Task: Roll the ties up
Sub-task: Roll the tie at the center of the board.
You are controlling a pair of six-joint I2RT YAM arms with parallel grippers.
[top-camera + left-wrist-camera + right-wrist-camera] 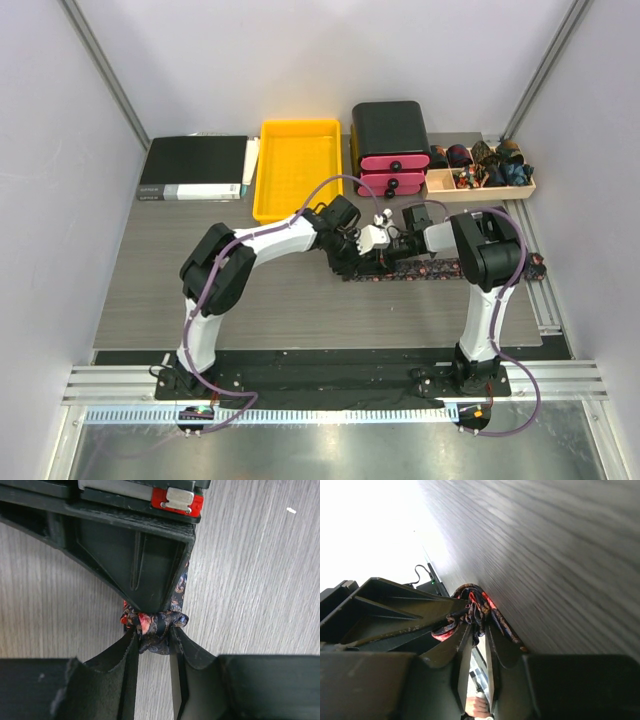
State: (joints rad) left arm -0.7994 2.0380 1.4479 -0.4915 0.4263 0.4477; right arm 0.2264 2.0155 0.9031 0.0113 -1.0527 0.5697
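A dark tie with red and orange speckles lies stretched across the table towards the right edge. Its left end is bunched into a small roll, which shows again from the other side as the roll. My left gripper pinches that roll from both sides, its fingertips pressed into the fabric. My right gripper meets it from the opposite side. In the right wrist view the right gripper has its jaws slightly parted, and a fold of the tie hangs loosely between the tips.
A yellow tray and a black binder lie at the back left. A black box with pink drawers stands behind the grippers. To its right, a wooden tray holds several rolled ties.
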